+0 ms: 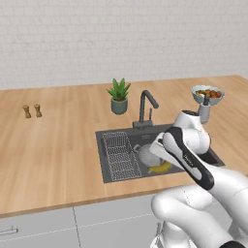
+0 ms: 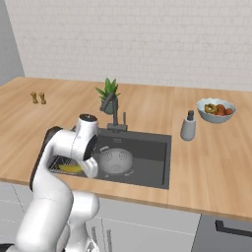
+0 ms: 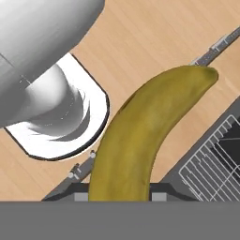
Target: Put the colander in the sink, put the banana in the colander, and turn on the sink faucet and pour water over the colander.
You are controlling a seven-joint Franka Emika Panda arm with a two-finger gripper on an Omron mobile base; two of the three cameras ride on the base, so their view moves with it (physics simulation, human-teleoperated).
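Sink [image 2: 157,147] holds colander [image 2: 116,161], fingers clamp banana [image 3: 140,136]

Colander [image 2: 116,161] sits in the sink [image 2: 152,160]; banana [image 2: 69,168] beside the arm

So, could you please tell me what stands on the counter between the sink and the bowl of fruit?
A grey soap dispenser stands between the sink and the bowl of fruit, clearest in the right base view.
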